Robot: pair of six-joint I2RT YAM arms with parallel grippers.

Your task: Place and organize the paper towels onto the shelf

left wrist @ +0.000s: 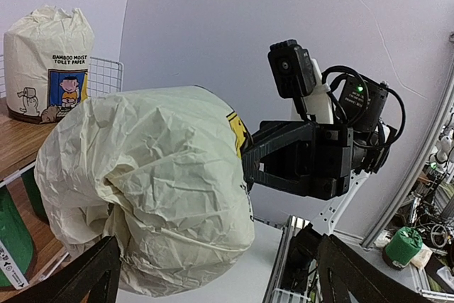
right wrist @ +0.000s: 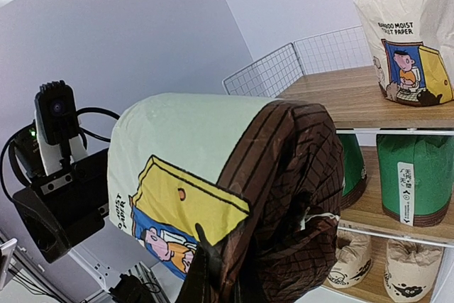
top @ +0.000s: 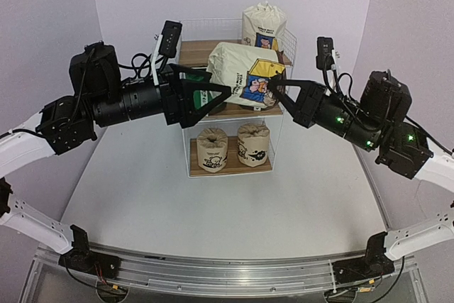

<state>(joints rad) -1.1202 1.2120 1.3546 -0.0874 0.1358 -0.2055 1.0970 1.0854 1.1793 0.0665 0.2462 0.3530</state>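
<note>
The right gripper (top: 273,89) is clenched on the brown-checked end of the brown-bottomed roll (top: 245,72), pinching the wrapper there rather than spanning the body. From that pinch the roll runs out toward the robot's left. It lies on its side in the air in front of the shelf (top: 197,51), with its long axis across the shelf front, the brown end to the right and the crumpled white end to the left.

The left gripper (top: 213,89) waits at that white end with its jaws spread wide and nothing in them. Its wrist view shows the roll's bulk just ahead of the two fingers (whether either finger touches the wrapper I cannot tell).

Beyond the roll, the top board carries the labelled white roll (top: 264,25) standing at its right side, with bare wood to its left. The green rolls (right wrist: 415,175) stand on the middle board, and the two beige printed rolls (top: 213,148) stand on the bottom one.

The coming move turns on that sideways axis. The roll probably has to be turned upright and carried back onto the bare wood. The left arm is the nearer one to take the body.
</note>
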